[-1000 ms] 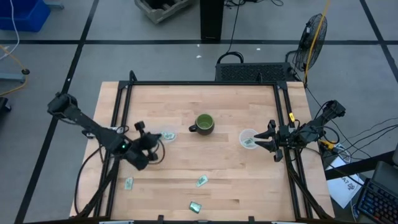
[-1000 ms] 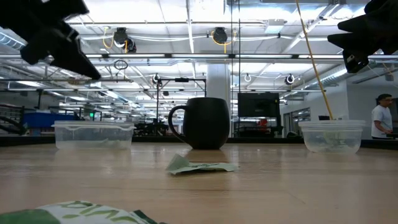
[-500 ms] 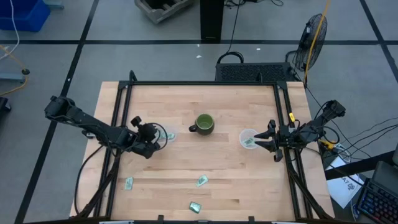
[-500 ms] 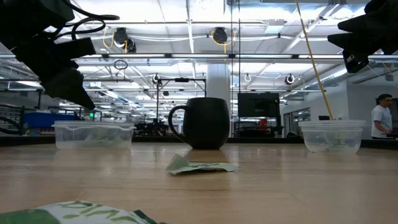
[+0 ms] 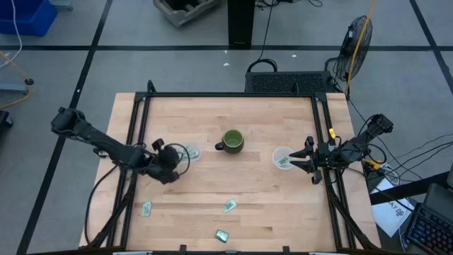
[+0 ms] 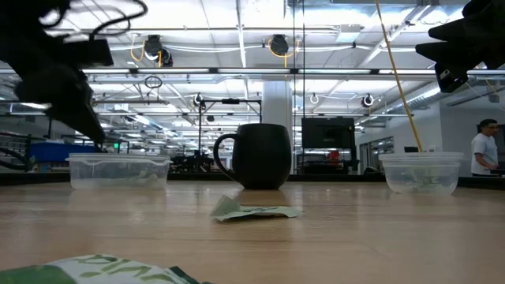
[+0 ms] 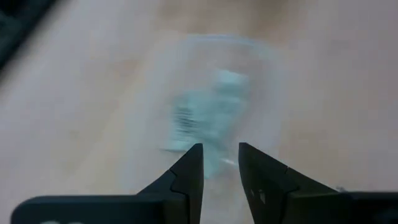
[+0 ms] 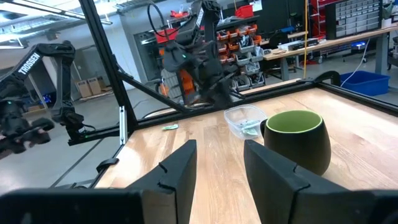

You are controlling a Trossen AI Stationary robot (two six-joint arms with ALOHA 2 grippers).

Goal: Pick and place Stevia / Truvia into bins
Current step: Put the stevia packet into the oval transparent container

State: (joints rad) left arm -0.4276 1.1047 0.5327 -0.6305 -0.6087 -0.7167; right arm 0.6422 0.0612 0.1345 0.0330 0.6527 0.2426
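Note:
Two clear bins stand either side of a dark green mug (image 5: 232, 141). The left bin (image 5: 191, 154) holds pale green packets (image 7: 214, 109), and so does the right bin (image 5: 283, 157). Three more packets lie flat on the wood near the front edge (image 5: 146, 208), (image 5: 229, 206), (image 5: 222, 235). My left gripper (image 5: 180, 157) hovers open beside and just above the left bin (image 6: 118, 170), nothing between its fingers (image 7: 221, 168). My right gripper (image 5: 296, 161) waits open beside the right bin, above the table (image 8: 217, 168).
A black frame (image 5: 230, 95) runs around the table's left, far and right sides. In the low view a crumpled packet (image 6: 252, 211) lies in front of the mug (image 6: 260, 155). Bare wood lies between the bins and the front packets.
My left gripper has come lower over the left bin's left side. My right gripper, the mug, the bins and the loose packets have stayed where they were.

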